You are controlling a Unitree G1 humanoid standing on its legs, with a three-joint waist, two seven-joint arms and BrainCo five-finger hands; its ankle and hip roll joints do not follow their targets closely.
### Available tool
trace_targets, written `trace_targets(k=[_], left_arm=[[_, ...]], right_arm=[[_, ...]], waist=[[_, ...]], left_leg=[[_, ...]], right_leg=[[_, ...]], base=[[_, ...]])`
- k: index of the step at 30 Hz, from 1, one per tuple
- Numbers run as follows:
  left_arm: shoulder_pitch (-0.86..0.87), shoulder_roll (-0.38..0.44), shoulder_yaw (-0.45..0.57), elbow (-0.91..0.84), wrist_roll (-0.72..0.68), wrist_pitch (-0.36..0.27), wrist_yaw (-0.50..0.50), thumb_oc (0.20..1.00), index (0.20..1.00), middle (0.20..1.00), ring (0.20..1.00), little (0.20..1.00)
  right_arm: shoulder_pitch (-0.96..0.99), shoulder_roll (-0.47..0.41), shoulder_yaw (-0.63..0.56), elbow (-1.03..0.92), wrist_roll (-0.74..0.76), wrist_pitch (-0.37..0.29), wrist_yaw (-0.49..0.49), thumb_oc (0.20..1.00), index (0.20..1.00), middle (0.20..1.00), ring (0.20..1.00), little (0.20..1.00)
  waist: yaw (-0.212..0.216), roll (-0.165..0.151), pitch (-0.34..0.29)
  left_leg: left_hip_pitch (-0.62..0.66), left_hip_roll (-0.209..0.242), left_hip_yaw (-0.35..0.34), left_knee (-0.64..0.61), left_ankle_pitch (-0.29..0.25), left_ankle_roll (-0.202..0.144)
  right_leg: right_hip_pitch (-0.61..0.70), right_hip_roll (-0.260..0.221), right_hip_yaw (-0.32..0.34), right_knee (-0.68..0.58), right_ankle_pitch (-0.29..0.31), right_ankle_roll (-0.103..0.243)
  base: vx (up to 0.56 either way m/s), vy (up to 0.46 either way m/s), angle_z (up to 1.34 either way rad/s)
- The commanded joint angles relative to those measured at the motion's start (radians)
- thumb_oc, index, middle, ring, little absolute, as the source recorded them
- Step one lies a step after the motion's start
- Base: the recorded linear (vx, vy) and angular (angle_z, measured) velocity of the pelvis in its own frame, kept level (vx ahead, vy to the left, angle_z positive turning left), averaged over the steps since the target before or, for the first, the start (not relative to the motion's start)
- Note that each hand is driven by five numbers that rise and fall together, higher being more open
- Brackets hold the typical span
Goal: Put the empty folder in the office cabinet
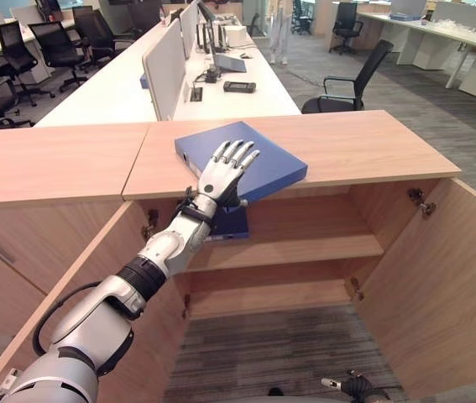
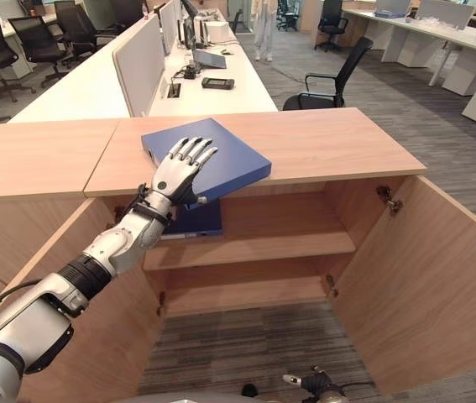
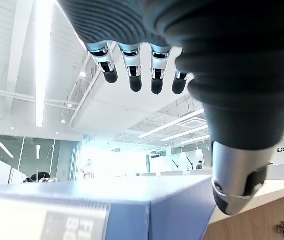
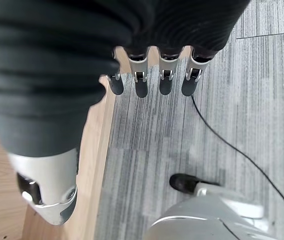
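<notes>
Two doors of the cabinet (image 1: 305,159) stand swung wide, so the shelves inside are open to reach. That suits the job: the blue folder (image 1: 263,159) has only to come off the top and go in below.

At present the folder lies flat on the cabinet's wooden top, turned at an angle, with one corner jutting out past the front edge. I judge that overhang is handy, since it gives fingers something to get under or around.

Over the folder is the left hand (image 1: 225,168), fingers straight and spread, palm toward the cover. From the head views it seems to rest on or hang just above the near part of the folder; I cannot tell which. Its wrist view shows the fingers extended above the folder's blue edge with the thumb off to one side, so nothing is gripped yet. It looks like a reach made ready for a grasp or a slide toward the edge.

On the upper shelf (image 1: 305,248), behind the left wrist, another blue folder (image 1: 231,223) lies flat already, leaving room beside it.

Down low hangs the right hand (image 4: 152,85), fingers relaxed and holding nothing, idle and clear of the right door (image 1: 447,285).
</notes>
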Motion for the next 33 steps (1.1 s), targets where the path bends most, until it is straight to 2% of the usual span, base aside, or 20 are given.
trace_targets(k=[1, 33], left_arm=[[-0.119, 0.003, 0.051, 0.106, 0.018, 0.019, 0.03, 1.0, 1.0, 1.0, 1.0, 1.0], [-0.085, -0.042, 0.07, 0.208, -0.032, 0.026, -0.017, 1.0, 1.0, 1.0, 1.0, 1.0]], right_arm=[[-0.037, -0.005, 0.026, 0.049, -0.011, -0.027, -0.007, 1.0, 1.0, 1.0, 1.0, 1.0], [-0.01, -0.003, 0.037, 0.013, -0.009, -0.02, 0.004, 1.0, 1.0, 1.0, 1.0, 1.0]], waist=[[-0.015, -0.005, -0.002], [-0.015, -0.015, -0.001]], left_leg=[[0.003, -0.019, -0.071, 0.002, -0.075, -0.008], [0.01, -0.021, -0.062, 0.002, -0.077, -0.007]], right_leg=[[0.086, -0.036, 0.002, 0.007, -0.07, 0.097], [0.086, -0.031, 0.013, 0.007, -0.068, 0.098]], base=[[0.0, 0.0, 0.0], [0.0, 0.0, -0.01]])
